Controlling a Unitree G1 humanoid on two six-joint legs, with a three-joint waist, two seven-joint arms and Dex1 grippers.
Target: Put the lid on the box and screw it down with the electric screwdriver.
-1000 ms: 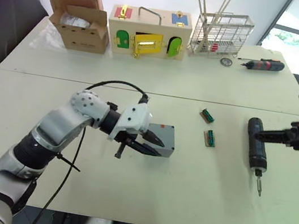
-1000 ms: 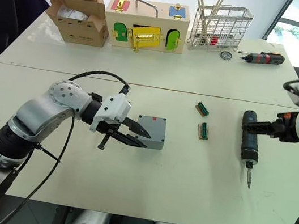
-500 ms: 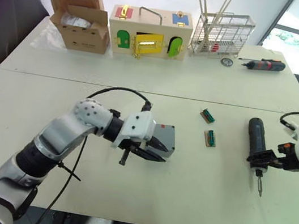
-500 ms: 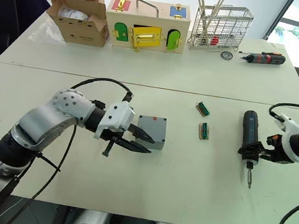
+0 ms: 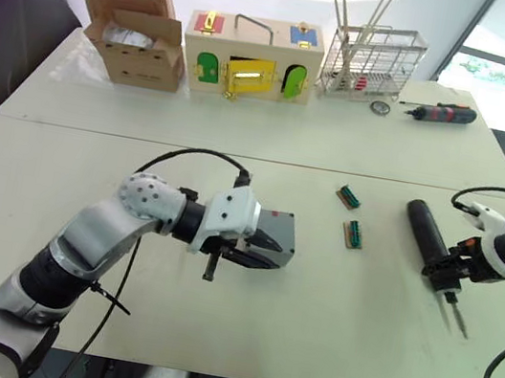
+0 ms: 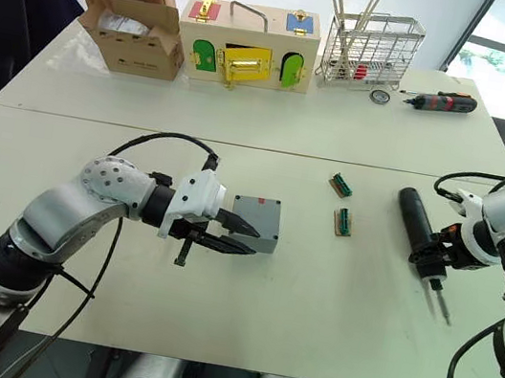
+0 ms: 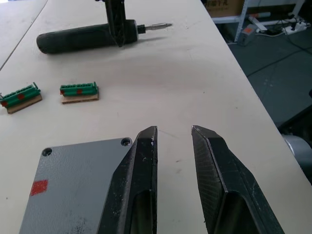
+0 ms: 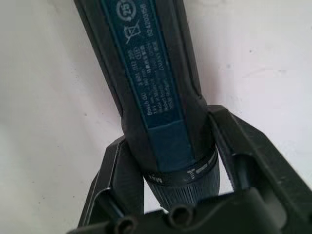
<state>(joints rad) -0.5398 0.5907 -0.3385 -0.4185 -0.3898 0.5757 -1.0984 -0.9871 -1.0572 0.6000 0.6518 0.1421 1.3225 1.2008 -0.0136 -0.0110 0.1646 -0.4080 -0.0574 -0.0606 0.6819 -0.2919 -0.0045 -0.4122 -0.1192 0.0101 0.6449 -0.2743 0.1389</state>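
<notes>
The grey box (image 5: 277,229) sits mid-table, a red mark on its far top edge. The lid (image 7: 78,185), flat grey with corner screw holes, lies on top of it. My left gripper (image 5: 272,255) is open at the box's near side, one finger over the lid's edge and the other over bare table. To the right lies the electric screwdriver (image 5: 427,238), black and thick, its metal bit pointing to the near right. My right gripper (image 5: 444,272) is closing on its front end just behind the bit, its fingers (image 8: 114,170) on either side of the body (image 8: 146,73).
Two green terminal blocks (image 5: 349,197) (image 5: 355,233) lie between box and screwdriver. Along the far edge stand a cardboard box (image 5: 135,24), a wooden box with coloured doors (image 5: 251,53), a wire rack (image 5: 371,59) and a small red-and-black screwdriver (image 5: 445,112).
My right gripper went from the screwdriver's rear to its front end and is closing on it; the tool has swung so its rear points far-left. The left gripper has barely moved.
</notes>
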